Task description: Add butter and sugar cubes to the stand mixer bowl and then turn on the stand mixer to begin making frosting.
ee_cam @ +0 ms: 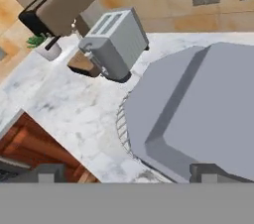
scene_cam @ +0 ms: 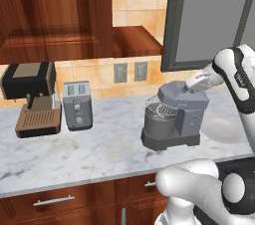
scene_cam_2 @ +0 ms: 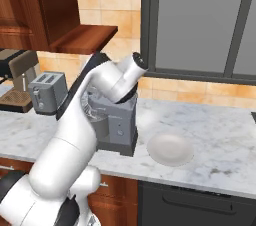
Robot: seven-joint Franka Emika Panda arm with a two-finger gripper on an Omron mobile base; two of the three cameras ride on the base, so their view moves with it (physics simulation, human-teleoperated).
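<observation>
The stand mixer [scene_cam: 180, 114] stands on the marble counter [scene_cam: 74, 152] directly beneath the gripper [scene_cam: 188, 87], its slate-grey head just under the fingertips, the claw resting on or hovering just over its top; contact cannot be judged. The mixer's long axis runs from its head, below the claw, forward to the stand mixer bowl [scene_cam: 158, 125] and wire whisk, which lie ahead of the claw toward the toaster [ee_cam: 115, 43]. In the hand view the two fingertips stand well apart, with nothing between them. The coming move looks to turn on reaching the mixer's control; which face carries it is unclear. Count: one mixer, one bowl, one toaster, one coffee machine [scene_cam: 34, 98] farther beyond, one white plate [scene_cam_2: 170, 149] behind the mixer.
</observation>
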